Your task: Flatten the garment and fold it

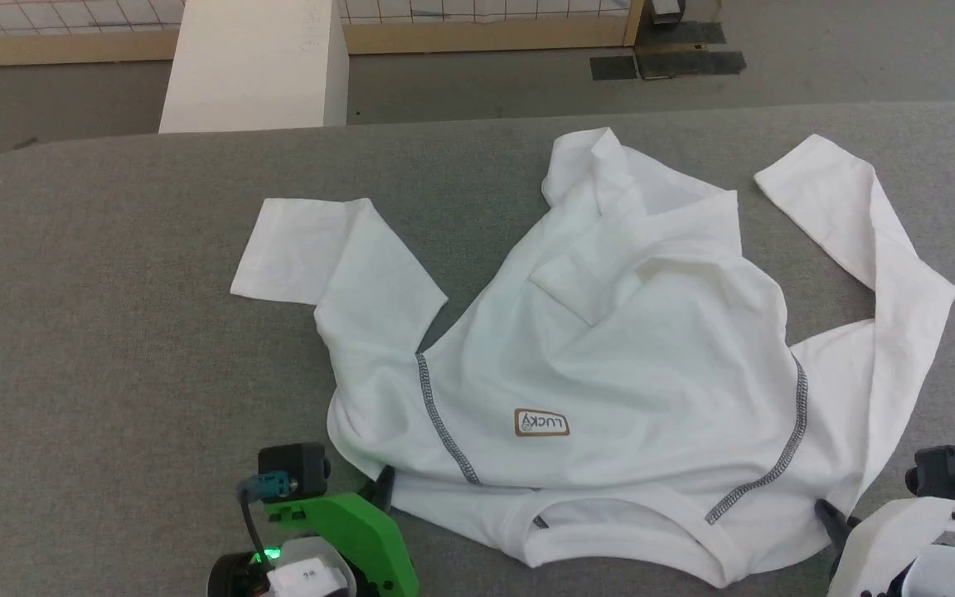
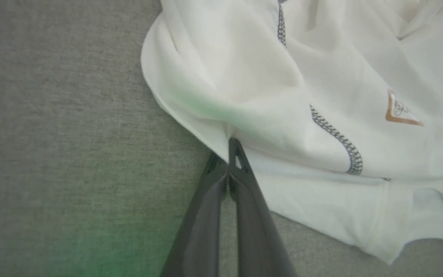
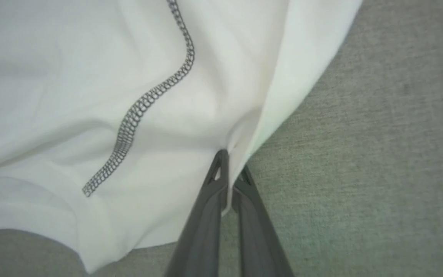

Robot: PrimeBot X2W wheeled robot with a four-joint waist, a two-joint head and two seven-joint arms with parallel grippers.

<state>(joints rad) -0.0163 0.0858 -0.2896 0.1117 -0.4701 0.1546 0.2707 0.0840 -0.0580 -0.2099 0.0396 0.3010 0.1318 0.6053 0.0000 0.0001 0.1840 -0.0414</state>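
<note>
The white long-sleeved garment (image 1: 610,356) lies rumpled on the grey table, collar toward me, its hem folded back at the far side. Dark zigzag seams run down both shoulders and the orange-brown "LUCKY" patch (image 1: 541,423) sits mid-chest. My left gripper (image 1: 384,487) is shut on the garment's near left shoulder edge; in the left wrist view the gripper (image 2: 227,154) pinches the cloth (image 2: 321,77). My right gripper (image 1: 827,514) is shut on the near right shoulder edge, and the right wrist view shows the gripper (image 3: 229,163) clamping the fabric (image 3: 90,96). Both sleeves bend away across the table.
The grey padded table (image 1: 113,332) has open room on the left and along the far edge. A white box (image 1: 258,62) stands on the floor beyond the far edge. A wood-framed tiled panel (image 1: 486,29) and dark floor patches (image 1: 668,62) lie farther back.
</note>
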